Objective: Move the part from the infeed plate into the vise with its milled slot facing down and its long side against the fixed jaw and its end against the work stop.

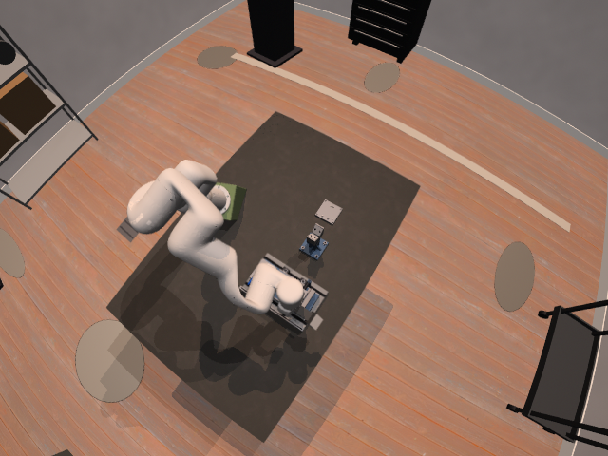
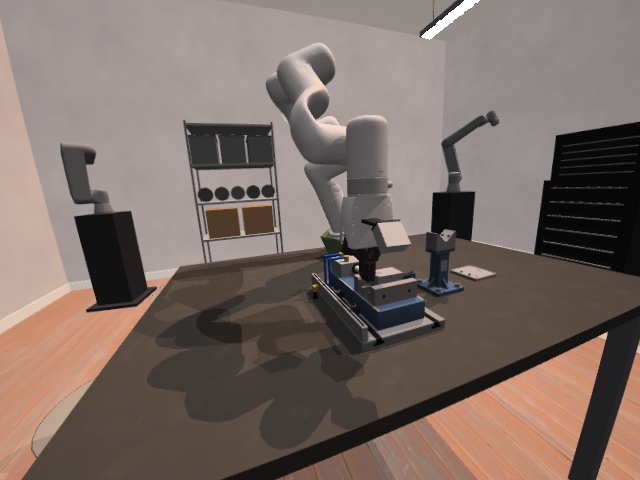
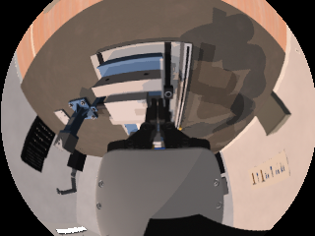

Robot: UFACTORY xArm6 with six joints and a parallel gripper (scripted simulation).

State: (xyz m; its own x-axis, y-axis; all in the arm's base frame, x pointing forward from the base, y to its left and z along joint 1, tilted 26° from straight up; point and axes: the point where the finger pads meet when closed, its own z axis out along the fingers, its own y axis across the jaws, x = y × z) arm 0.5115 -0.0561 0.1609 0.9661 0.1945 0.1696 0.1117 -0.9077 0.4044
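The vise (image 2: 379, 304) stands on its grey base in the middle of the table; my arm covers most of it in the overhead view (image 1: 307, 299). My gripper (image 2: 368, 268) is shut and empty, fingers pointing down between the jaws near the cylinder end. In the wrist view the closed fingertips (image 3: 157, 133) sit at the near end of a pale block, the part (image 3: 128, 106), which lies between the jaws. I cannot tell whether the fingers touch it or how its slot faces. The infeed plate (image 1: 328, 211) is bare, as the side view (image 2: 473, 272) also shows.
The blue V-block (image 1: 313, 241) stands empty between the vise and the infeed plate, close to the right of my gripper (image 2: 440, 260). A green base block (image 1: 230, 199) sits under the arm's foot. Blue air lines (image 2: 330, 266) rise at the vise's far end.
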